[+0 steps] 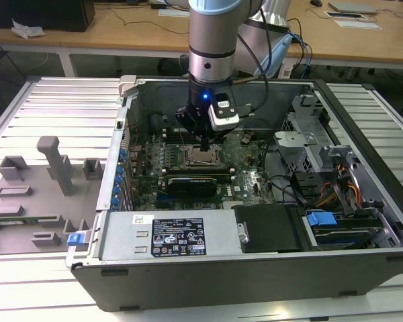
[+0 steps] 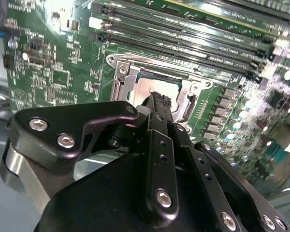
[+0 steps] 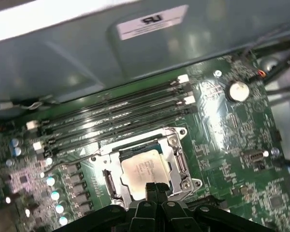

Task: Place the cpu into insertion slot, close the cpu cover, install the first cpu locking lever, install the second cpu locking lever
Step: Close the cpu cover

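You have open room from above: the grey metal computer case (image 1: 255, 285) lies with its side off. Around the square silver-framed insertion slot (image 1: 201, 158), the long black memory slots (image 3: 121, 116) run close on one side, and the long black rectangular card (image 1: 191, 182) stands just beside it on the other. A thin wire lever (image 3: 67, 163) juts out past the socket frame. At the exterior view's right, the silver metal drive cage (image 1: 302, 131) and loose cables (image 1: 322, 188) crowd the wall. The black gripper (image 3: 154, 186), fingers pressed together, hangs just over the slot's edge.
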{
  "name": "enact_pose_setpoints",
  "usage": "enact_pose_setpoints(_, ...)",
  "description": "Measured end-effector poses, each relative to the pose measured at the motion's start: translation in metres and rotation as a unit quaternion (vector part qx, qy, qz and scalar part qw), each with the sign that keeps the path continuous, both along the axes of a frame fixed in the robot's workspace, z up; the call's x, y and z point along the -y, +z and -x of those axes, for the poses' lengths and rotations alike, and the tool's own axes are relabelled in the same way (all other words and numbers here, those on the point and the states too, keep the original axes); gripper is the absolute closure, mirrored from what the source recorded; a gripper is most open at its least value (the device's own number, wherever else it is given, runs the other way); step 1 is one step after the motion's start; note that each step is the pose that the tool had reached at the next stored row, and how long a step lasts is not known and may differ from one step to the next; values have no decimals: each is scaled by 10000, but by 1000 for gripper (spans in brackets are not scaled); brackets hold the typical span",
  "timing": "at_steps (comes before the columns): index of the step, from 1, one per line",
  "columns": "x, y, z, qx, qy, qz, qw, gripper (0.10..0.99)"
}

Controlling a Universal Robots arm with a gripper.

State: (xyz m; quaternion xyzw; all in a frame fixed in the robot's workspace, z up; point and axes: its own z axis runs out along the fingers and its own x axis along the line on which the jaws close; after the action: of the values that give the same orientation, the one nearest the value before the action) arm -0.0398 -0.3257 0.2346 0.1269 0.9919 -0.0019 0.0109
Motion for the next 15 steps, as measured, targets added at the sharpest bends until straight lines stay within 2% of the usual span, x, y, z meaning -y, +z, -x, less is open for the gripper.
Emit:
enact_pose_setpoints(4, 0, -3, 0, 0, 365, 0, 9993, 980)
enact_pose_setpoints(8, 0, -6, 0, 0, 735, 0, 9973, 980)
enact_pose_setpoints(14, 0, -16, 0, 0, 1331, 0, 9911, 980)
enact_pose_setpoints(15, 0, -21, 0, 0, 1568, 0, 9876, 980)
